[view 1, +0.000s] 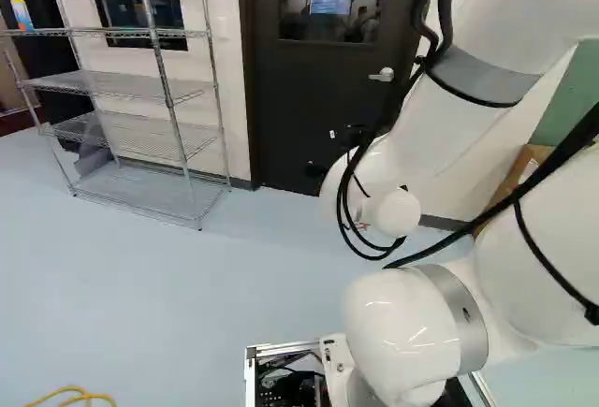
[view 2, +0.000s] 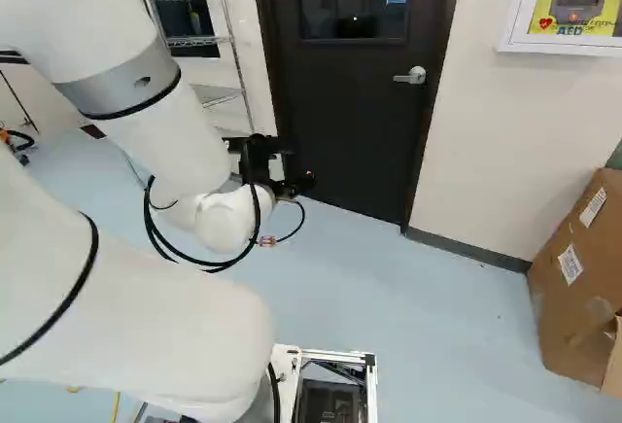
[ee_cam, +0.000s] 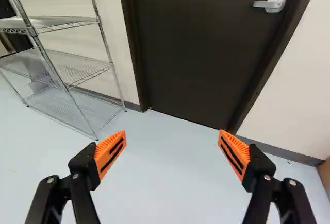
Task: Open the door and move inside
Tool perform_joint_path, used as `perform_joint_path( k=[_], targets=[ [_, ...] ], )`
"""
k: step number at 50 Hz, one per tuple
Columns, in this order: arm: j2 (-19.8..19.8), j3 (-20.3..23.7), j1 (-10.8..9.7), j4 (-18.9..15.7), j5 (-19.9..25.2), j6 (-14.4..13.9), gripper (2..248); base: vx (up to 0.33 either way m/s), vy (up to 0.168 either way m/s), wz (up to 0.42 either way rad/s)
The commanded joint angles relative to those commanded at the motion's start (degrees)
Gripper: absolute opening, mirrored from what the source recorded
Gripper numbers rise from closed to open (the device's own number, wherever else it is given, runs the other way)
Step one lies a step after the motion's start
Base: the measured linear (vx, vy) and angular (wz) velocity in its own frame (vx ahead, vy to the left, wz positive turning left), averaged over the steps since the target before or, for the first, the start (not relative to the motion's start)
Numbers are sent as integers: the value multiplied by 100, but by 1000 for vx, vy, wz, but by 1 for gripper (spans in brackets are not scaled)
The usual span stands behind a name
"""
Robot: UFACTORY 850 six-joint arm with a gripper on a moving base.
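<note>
Door [view 2: 350,122] lies at twelve o'clock from the gripper [view 2: 260,162], dark, closed in its frame, with a window [view 1: 333,0] in its upper part. The pincer itself is spread wide, its two orange pads [ee_cam: 111,152] well apart with nothing caught between them; pale floor [ee_cam: 165,183] shows through the gap. Nothing of the door is touched by either finger. The silver lever handle [ee_cam: 270,3] sits at one o'clock from the pincer, near the door's edge, lying level and pointing in toward nine o'clock.

Farther out, at ten o'clock from the pincer, a wire shelving unit [view 1: 140,84] stands against the pale wall [view 2: 496,141]. A bottle [view 1: 21,11] stands on one of its upper shelves, at ten o'clock in the left base view. A cardboard box [view 2: 573,277] is between three and four o'clock from the pincer, on the floor. The white wall cabinet [view 2: 515,34], with a yellow-fronted device inside, hangs at two o'clock from the lever. Yellow cord [view 1: 70,393] lies between seven and eight o'clock in the left base view.
</note>
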Motion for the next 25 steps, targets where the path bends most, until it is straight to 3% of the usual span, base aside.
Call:
perform_joint_path(
  k=[25],
  targets=[
    [0, 0, 0, 0, 0, 0, 247, 193, 2, -191]
  ],
)
